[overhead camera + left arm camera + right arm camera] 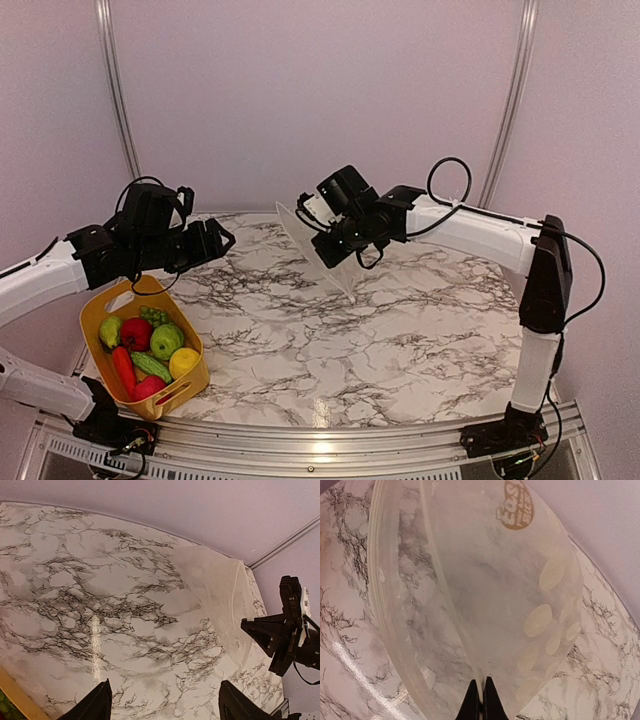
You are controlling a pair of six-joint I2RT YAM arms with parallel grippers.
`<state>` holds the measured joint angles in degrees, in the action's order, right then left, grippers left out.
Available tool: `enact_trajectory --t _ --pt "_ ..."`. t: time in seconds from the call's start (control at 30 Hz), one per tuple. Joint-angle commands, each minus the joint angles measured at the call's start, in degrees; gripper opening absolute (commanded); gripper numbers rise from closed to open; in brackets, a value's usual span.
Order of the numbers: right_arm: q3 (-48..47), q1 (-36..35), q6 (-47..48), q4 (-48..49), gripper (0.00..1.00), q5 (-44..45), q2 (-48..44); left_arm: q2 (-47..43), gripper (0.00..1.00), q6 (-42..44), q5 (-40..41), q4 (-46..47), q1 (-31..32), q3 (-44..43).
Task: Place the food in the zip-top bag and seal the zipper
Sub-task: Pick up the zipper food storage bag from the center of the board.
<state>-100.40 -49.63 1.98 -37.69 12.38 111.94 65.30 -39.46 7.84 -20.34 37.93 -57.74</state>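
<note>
The right tool (481,702) is pressed together on a fold of the clear dotted zip-top bag (470,580), holding it up on edge over the marbled surface (400,340). The left tool (162,707) hangs spread wide, gripping nothing, near the yellow bin (95,310) where the food (150,345) lies.

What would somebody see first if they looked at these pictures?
Probably the bright yellow bin at the near left corner of the marble table, full of colourful toy food. Next comes the clear dotted zip-top bag, held up over the far middle of the table and pinched in the shut right gripper.
</note>
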Motion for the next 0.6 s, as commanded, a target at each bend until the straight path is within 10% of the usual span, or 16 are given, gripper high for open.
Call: enact_trajectory --t 0.0,0.57 --pt "-1.2 -0.1 -8.2 -0.8 0.0 -3.4 -2.4 6.5 0.75 -1.5 -4.2 14.3 3.1 -1.5" --pt "-1.0 0.1 -17.5 0.7 0.0 -5.5 -4.3 31.7 0.73 -11.0 -2.6 13.8 8.6 -18.5"
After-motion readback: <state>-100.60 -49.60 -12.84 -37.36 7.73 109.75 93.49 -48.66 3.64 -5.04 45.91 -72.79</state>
